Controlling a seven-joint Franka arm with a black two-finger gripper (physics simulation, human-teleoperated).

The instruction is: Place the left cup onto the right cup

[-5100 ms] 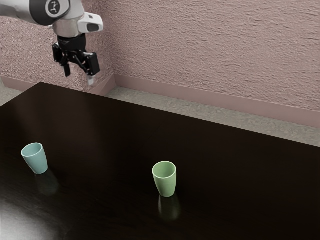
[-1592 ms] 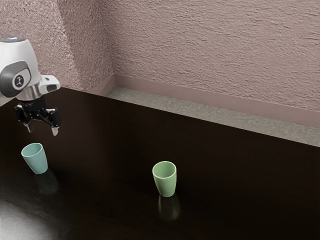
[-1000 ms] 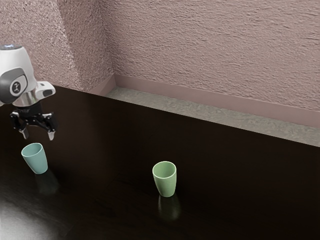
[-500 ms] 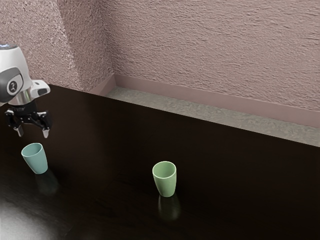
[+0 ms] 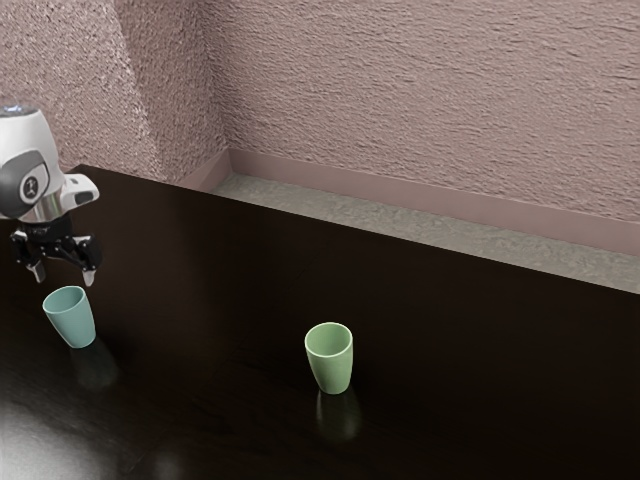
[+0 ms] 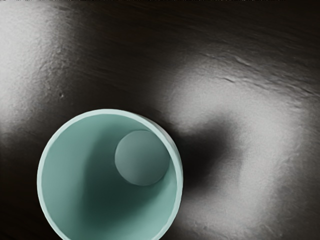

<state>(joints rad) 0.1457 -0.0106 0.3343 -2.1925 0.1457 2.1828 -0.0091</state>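
Teal cup (image 5: 70,316) stands upright at left, gripper (image 5: 62,272) just above it with jaws spread and empty, green cup (image 5: 329,357) well apart at right.

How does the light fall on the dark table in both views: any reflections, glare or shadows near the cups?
Exterior view: the glossy dark table faintly mirrors the pale teal plastic cup and the light green plastic cup below each; soft glare at the near corner, exterior view's left. Wrist view: broad pale glare patches on the table, a dark shadow beside the teal cup.
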